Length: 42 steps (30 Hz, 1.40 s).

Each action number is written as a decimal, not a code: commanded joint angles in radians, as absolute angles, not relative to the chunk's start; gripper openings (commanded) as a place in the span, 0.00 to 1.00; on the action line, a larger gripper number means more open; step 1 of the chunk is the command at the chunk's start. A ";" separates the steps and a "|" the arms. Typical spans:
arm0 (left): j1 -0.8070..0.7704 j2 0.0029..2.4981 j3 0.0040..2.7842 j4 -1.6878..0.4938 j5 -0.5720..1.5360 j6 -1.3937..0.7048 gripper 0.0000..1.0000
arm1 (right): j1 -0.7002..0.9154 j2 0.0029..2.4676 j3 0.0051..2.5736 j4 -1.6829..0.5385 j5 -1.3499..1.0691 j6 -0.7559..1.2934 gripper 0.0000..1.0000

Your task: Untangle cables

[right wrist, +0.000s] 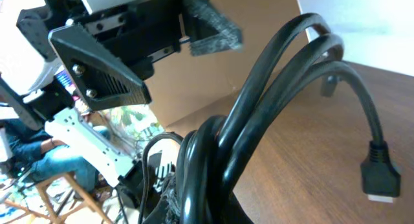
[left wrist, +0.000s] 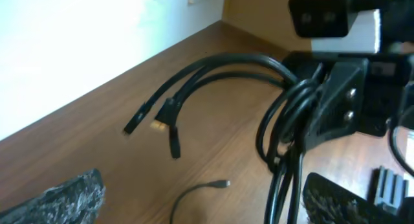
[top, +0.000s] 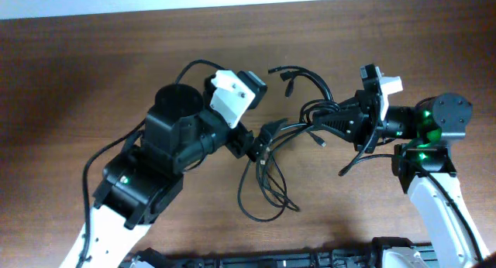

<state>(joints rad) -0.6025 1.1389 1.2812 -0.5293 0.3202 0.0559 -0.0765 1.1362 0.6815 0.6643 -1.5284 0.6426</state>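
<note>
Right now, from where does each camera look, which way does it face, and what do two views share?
Overhead: above the table, facing down; shows left claw, right claw, cables.
Left wrist: on the left arm, facing the right claw; own fingers at bottom corners.
Right wrist: on the right arm, facing the left claw across the cables.
Shared: all views show the cables.

On the right claw (top: 319, 119) you cannot see the fingertips: the cables (right wrist: 259, 101) cover them and run, blurred, off the wrist view's bottom edge. The left claw (top: 262, 142) has its fingers (left wrist: 68, 197) blurred and cut off there too.
</note>
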 commanded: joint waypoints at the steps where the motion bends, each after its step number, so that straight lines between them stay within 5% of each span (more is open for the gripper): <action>1: -0.601 1.190 1.294 -0.497 0.430 0.080 0.99 | -0.043 1.130 0.693 0.686 -1.551 0.633 0.04; 18: -0.602 1.315 1.294 -0.368 0.588 0.079 1.00 | -0.038 1.130 0.693 0.689 -1.551 0.636 0.04; 23: -0.602 1.330 1.294 -0.340 0.582 0.080 0.92 | 0.006 1.131 0.693 0.690 -1.552 0.635 0.04; 26: -0.602 1.355 1.294 -0.336 0.577 0.080 0.84 | 0.012 1.131 0.693 0.690 -1.551 0.636 0.04; 31: -0.602 1.369 1.294 -0.331 0.576 0.134 0.12 | 0.012 1.131 0.693 0.690 -1.551 0.636 0.04; 37: -0.602 1.369 1.294 -0.332 0.549 0.137 0.00 | 0.012 1.131 0.693 0.689 -1.551 0.636 0.04; 42: -0.602 1.369 1.294 -0.330 0.548 0.138 0.00 | 0.013 1.130 0.693 0.689 -1.552 0.637 0.05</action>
<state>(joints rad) -0.6205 1.3392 1.2850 -0.3370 0.6659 0.1497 -0.0055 1.1496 0.6815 0.6701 -1.4822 0.6598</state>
